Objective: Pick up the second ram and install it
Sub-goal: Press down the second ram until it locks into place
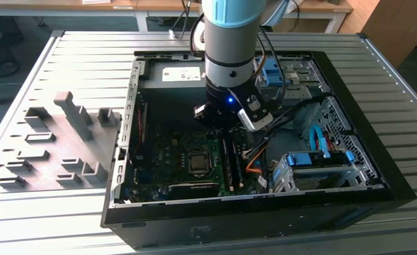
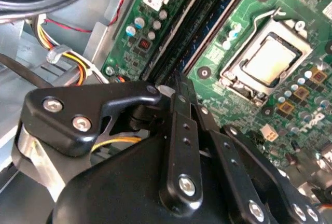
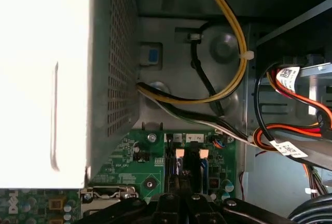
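Ribbed grey metal slats form the table (image 1: 45, 223), which carries an open black computer case (image 1: 378, 159) lying on its side. Beside the case, at about nine o'clock in the exterior view, sit grey plastic holder blocks (image 1: 59, 143), matte and angular. Inside the case lies a green motherboard (image 1: 172, 159) dotted with small capacitors, with a square silver processor (image 2: 272, 60) held in a metal bracket. The arm (image 1: 229, 53), a grey cylinder with a pale blue band, reaches straight down into the case. Its black pincer (image 2: 179, 92) has jointed, bolted links with a smooth moulded finish. The links draw to a narrow point directly over the long dark memory slots (image 2: 207, 22), which run toward one o'clock in the second wrist view; whether the pincer grips anything I cannot tell. A thin dark strip (image 1: 227, 159), likely the second ram, stands in the slots just below the pincer in the exterior view. Yellow, black and red cables (image 3: 228, 73) loop across the bare steel chassis wall.
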`<state>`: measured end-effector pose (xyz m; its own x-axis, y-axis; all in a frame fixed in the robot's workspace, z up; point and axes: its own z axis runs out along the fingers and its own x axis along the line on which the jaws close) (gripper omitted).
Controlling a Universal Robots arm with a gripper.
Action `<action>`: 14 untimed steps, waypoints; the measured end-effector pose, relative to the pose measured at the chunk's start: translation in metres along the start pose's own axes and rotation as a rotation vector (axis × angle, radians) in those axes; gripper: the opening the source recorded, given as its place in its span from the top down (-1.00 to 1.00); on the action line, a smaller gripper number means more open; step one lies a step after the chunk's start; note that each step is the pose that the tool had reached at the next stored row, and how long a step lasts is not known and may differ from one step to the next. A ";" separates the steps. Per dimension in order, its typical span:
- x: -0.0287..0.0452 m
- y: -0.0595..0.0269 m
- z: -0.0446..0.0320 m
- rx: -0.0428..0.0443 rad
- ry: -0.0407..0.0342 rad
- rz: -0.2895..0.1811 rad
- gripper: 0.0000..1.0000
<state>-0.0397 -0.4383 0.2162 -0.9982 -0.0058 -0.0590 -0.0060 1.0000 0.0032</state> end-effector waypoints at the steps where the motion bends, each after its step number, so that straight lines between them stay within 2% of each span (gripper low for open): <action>1: 0.0000 0.0000 0.0001 -0.0001 -0.0001 0.000 0.80; 4: -0.0004 0.0006 -0.0035 -0.0034 -0.0020 0.000 0.80; 6: -0.0006 0.0001 -0.0094 -0.0003 -0.0010 0.000 0.80; 9: -0.0005 -0.0016 -0.0099 -0.0004 -0.0011 0.000 0.80; 14: -0.0005 -0.0195 -0.0096 0.0019 -0.0011 0.000 0.80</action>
<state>-0.0397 -0.4578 0.2258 -0.9982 -0.0060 -0.0602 -0.0061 1.0000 0.0013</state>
